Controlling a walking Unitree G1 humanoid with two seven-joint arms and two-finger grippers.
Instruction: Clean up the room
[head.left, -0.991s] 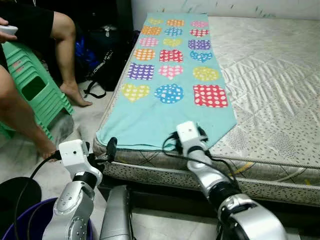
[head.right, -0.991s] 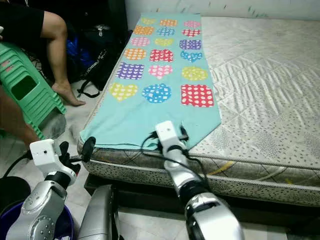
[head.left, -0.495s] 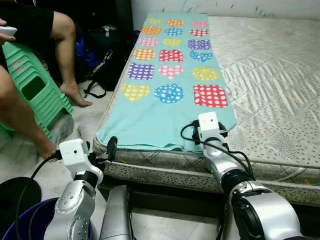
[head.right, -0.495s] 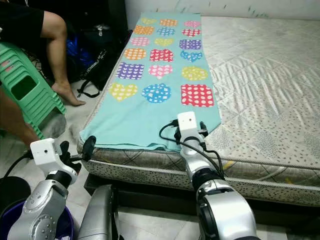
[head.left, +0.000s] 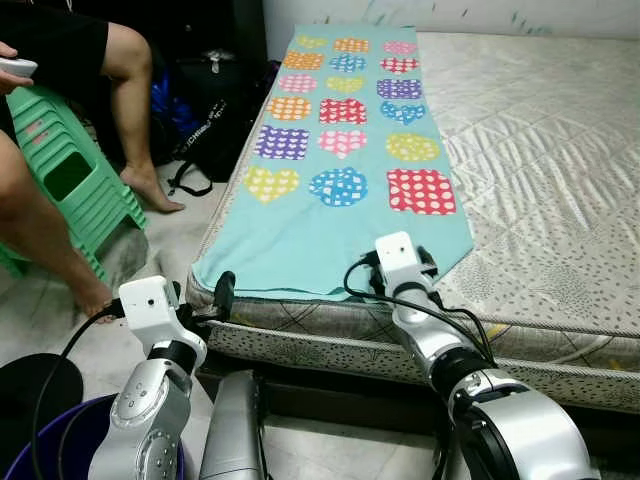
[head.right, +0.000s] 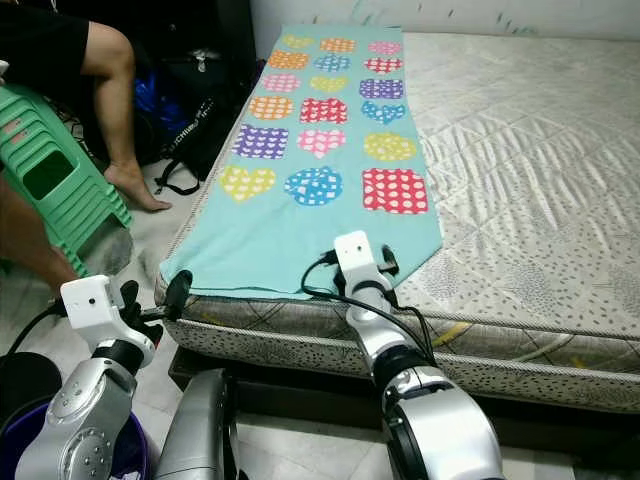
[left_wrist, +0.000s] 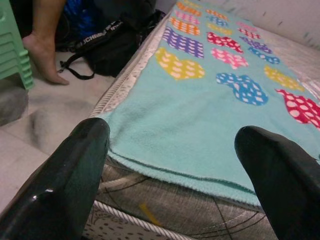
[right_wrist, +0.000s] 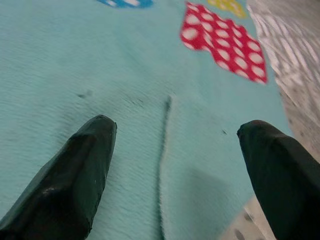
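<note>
Fleece blanket (head.left: 340, 190) (heart patches), quilted mattress (head.left: 540, 170)

Right gripper (right_wrist: 170, 140) fingertips hidden behind its own wrist camera block in the head views. Blanket (head.left: 340, 190) far end just below the top edge. Person (head.left: 60, 150) on the green stools (head.left: 70, 170), left of the left gripper (left_wrist: 170, 150), cropped: legs and a hand only. Purple bin (head.left: 60, 440) below the left arm cut off at the bottom.

Silver arms; white wrist boxes; black looping cables; glossy black end-effector fingers (left_wrist: 75, 180).
</note>
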